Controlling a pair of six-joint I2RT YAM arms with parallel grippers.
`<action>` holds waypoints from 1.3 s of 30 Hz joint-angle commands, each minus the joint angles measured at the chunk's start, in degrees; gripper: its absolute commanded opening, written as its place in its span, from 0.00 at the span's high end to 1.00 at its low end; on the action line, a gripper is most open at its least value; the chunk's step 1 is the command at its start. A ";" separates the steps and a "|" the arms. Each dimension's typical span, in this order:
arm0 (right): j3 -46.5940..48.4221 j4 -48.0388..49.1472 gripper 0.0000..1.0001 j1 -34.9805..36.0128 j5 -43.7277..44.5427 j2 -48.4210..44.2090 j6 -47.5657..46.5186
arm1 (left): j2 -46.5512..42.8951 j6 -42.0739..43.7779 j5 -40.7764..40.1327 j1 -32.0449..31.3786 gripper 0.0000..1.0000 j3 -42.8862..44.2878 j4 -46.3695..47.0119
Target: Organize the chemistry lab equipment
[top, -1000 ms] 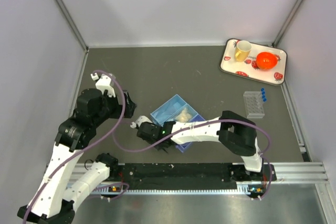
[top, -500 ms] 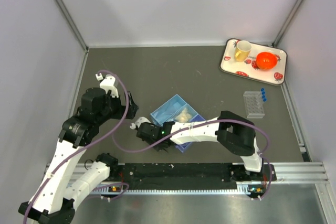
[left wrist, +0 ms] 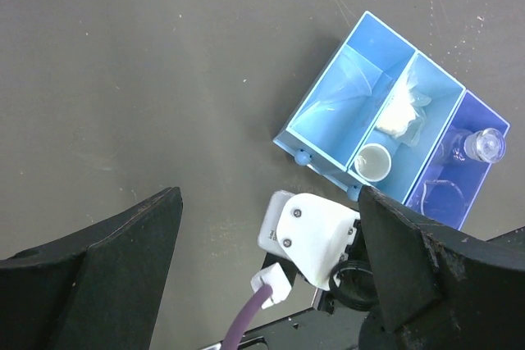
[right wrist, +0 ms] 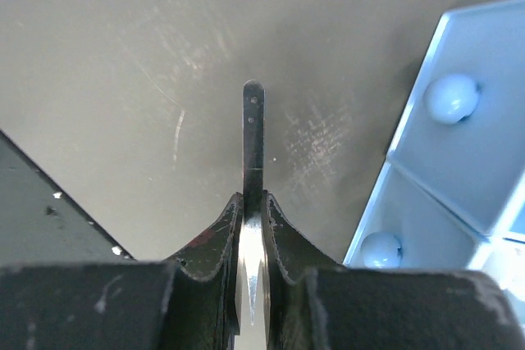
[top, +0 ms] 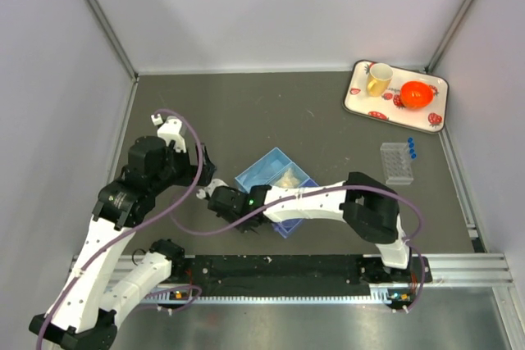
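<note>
The blue three-compartment tray [left wrist: 344, 96] sits mid-table with a small bag of white material [left wrist: 404, 112] and a tiny clear beaker [left wrist: 376, 161] in its middle compartment. At the tray's near-left corner, the right gripper [right wrist: 253, 211] is pinched almost closed on a thin grey strip [right wrist: 253, 133] I cannot identify. Left of the tray, the left gripper [left wrist: 267, 202] hangs spread wide, holding nothing.

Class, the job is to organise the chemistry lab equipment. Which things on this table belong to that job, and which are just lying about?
Belong to the job:
blue three-compartment tray, bag of white material, tiny clear beaker, clear tube rack, blue-capped tubes.

Just lying about:
yellow mug, orange bowl, strawberry-patterned tray.
</note>
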 commanded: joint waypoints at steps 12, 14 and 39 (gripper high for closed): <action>9.43 -7.62 0.92 -0.33 6.82 -17.75 -8.07 | -2.49 3.47 -5.87 -0.17 0.05 5.21 -2.63; 8.12 -8.76 0.92 -0.77 8.93 -20.29 -9.30 | -2.75 3.29 -5.25 -0.17 0.05 5.74 -2.90; -12.00 14.86 1.00 -15.27 7.01 -31.82 -45.24 | -6.18 1.89 2.39 -0.17 0.05 3.38 -2.64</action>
